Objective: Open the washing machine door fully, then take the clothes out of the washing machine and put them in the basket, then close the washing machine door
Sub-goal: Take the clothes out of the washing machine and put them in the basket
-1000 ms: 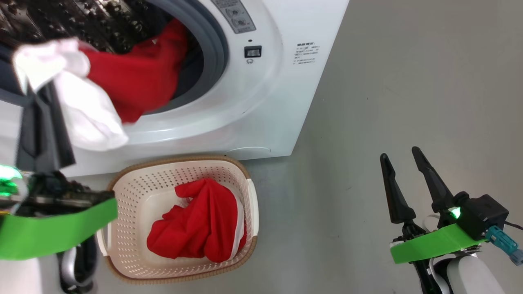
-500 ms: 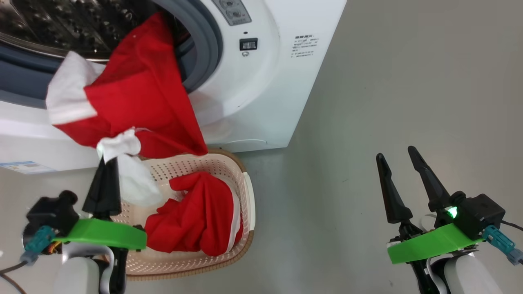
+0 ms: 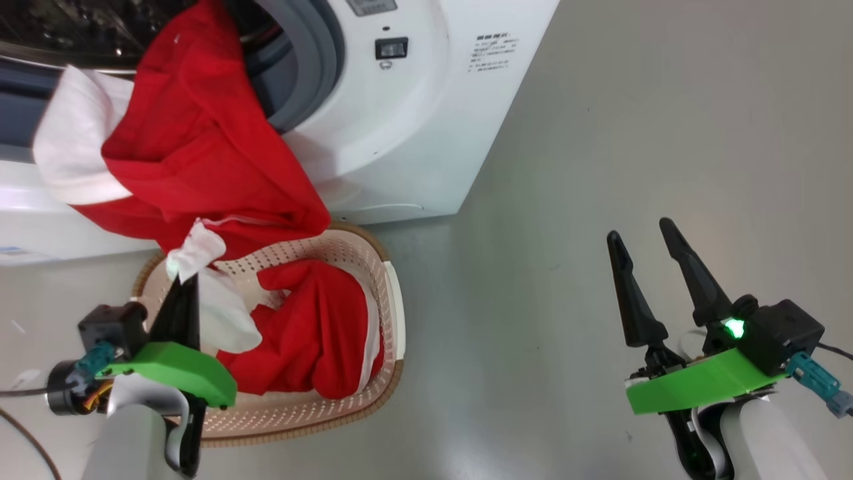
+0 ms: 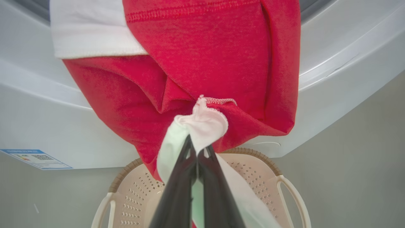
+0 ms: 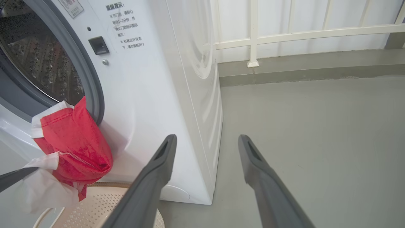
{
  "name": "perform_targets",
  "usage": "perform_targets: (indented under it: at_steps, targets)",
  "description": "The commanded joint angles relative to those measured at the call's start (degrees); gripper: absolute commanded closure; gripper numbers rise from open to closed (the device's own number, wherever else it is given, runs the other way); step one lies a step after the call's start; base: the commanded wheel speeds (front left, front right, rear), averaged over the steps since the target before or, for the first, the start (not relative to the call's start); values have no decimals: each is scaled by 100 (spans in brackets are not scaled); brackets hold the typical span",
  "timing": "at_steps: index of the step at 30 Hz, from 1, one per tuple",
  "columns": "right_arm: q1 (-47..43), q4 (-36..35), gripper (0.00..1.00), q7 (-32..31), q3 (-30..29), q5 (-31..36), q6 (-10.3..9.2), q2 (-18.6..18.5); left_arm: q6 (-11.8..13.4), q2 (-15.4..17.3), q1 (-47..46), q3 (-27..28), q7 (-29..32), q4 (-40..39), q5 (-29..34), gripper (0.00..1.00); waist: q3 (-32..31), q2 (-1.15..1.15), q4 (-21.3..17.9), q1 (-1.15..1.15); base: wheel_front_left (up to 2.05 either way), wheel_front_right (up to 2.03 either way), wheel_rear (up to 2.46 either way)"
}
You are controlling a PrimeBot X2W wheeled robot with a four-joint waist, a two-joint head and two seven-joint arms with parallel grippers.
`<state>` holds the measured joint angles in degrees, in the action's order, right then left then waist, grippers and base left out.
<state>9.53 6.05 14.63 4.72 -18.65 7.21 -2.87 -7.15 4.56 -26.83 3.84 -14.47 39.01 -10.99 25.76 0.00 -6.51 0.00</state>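
A red garment with white panels (image 3: 200, 153) hangs out of the washing machine (image 3: 400, 133) mouth, draped over its front. My left gripper (image 3: 188, 277) is shut on the garment's white edge (image 4: 202, 123), just above the basket (image 3: 390, 313). The cream basket with a brown rim sits on the floor against the machine and holds another red garment (image 3: 320, 333). The same hanging garment (image 5: 72, 139) and the steel drum (image 5: 41, 63) show in the right wrist view. My right gripper (image 3: 643, 237) stands open over bare floor to the right, holding nothing. The washing machine door is out of view.
Grey floor (image 3: 633, 133) spreads to the right of the machine. A white railing (image 5: 300, 31) and a low kerb run along the far side. A blue label (image 4: 34, 158) sits low on the machine's front.
My left gripper has pulled the red and white garment out of the drum and down toward the basket. The head camera has shifted a little. The right arm has stayed still.
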Motion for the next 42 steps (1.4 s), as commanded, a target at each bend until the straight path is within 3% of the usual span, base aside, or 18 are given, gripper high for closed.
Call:
perform_targets:
  at_steps: [1,12,17,19,27,30,33,42]
  targets:
    - [110,-161,0,37,150,-98,28,0,-30,179,-116,91,-52,115,75,100,136,0,-38,0,0,0,0]
    - [341,-249,0,37,193,-151,28,0,-33,362,-839,-344,-52,1450,96,100,615,0,-99,0,0,0,0]
    - [443,-272,0,37,210,-155,28,0,-33,435,-1182,-541,-52,1869,72,81,798,0,-107,0,0,0,0]
    - [489,-283,0,37,218,-156,28,0,-33,458,-1322,-629,-52,2016,32,69,881,0,-106,0,0,0,0]
    - [626,-292,0,37,222,-162,28,0,-34,541,-1678,-799,-52,2355,-127,51,1054,0,-96,0,0,0,0]
    - [636,-279,0,37,232,-161,28,0,-34,561,-1723,-860,-52,2422,-191,30,1046,0,-96,0,0,0,0]
    - [637,-265,0,37,239,-158,28,0,-34,577,-1752,-924,-52,2456,-260,0,1032,0,-86,0,0,0,0]
    - [556,-189,0,37,239,-112,28,0,-34,581,-1595,-1129,-52,2238,-477,0,803,0,-3,0,0,0,0]
